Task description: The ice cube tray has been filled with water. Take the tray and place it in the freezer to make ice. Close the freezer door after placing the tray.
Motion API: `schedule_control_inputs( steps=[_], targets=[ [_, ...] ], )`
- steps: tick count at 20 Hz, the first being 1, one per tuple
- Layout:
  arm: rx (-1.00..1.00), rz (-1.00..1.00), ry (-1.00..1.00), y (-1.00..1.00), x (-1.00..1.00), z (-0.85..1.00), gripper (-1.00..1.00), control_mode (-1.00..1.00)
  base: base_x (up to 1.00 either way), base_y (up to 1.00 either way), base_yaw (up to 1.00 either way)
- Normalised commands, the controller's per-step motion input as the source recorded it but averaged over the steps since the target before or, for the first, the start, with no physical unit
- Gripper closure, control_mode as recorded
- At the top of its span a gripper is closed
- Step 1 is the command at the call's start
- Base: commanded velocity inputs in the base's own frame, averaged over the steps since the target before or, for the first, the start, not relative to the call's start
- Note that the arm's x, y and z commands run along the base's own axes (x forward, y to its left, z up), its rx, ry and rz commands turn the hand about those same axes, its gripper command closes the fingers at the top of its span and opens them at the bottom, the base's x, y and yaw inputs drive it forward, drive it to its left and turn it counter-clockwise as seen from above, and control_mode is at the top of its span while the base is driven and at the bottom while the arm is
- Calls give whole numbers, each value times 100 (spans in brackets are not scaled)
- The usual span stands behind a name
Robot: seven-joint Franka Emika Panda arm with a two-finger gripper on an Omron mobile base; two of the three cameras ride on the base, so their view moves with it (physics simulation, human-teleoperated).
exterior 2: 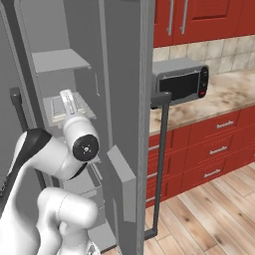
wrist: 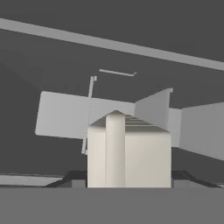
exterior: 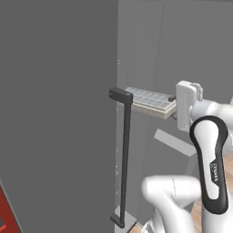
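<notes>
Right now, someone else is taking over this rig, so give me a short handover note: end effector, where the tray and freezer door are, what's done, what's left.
End effector: shut on the ice cube tray, gripping it at its near end.
Ice cube tray: held roughly level, reaching into the open freezer; whether it rests on a shelf yet, I cannot tell.
Freezer door: swung wide open, its dark bar handle on the outer face, away from the tray.
Done: tray picked up and brought to the freezer.
Left: set the tray on a shelf, release, back the arm out, close the door.

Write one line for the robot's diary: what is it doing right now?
gripper: shut on ice cube tray | tray: held level, inside open freezer | freezer door: open | step: placing tray
</notes>
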Motion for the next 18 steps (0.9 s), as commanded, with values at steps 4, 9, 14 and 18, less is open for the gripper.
schedule_control_inputs(
  steps=[4,9,14,18],
  targets=[
    [0,0,2,3,36,-7,100,-100,0,0,0],
    [0,0,4,14,20,-1,100,-100,0,0,0],
    [0,0,3,16,25,-7,100,-100,0,0,0],
    [0,0,1,17,30,-17,100,-100,0,0,0]
  ],
)
